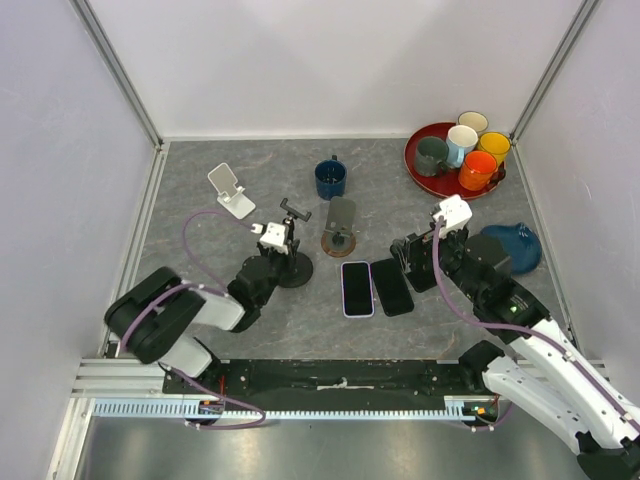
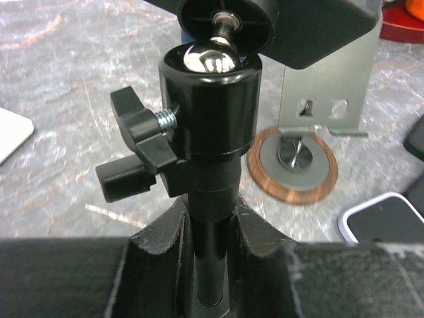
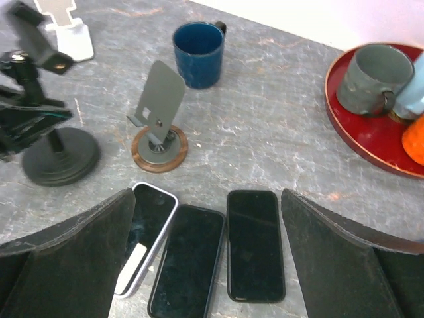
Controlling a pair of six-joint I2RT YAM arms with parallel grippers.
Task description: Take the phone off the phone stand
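Note:
Three phones lie flat on the table: a white-cased one [image 1: 357, 288] [image 3: 147, 228], a black one [image 1: 392, 286] [image 3: 189, 262] and another black one [image 3: 255, 245] under my right gripper. My right gripper [image 1: 412, 262] [image 3: 209, 218] is open and empty, hovering over the phones. My left gripper [image 1: 278, 265] [image 2: 211, 255] is shut on the post of the black ball-head phone stand [image 1: 293, 252] [image 2: 211, 99]. Its clamp [image 1: 295, 211] holds no phone. A grey stand on a round wooden base [image 1: 340, 228] [image 3: 158, 106] and a white stand [image 1: 232, 190] are also empty.
A dark blue mug [image 1: 331, 179] stands behind the grey stand. A red tray [image 1: 415, 160] with several mugs is at the back right. A dark blue bowl-like object [image 1: 515, 245] lies right of my right arm. White walls enclose the table.

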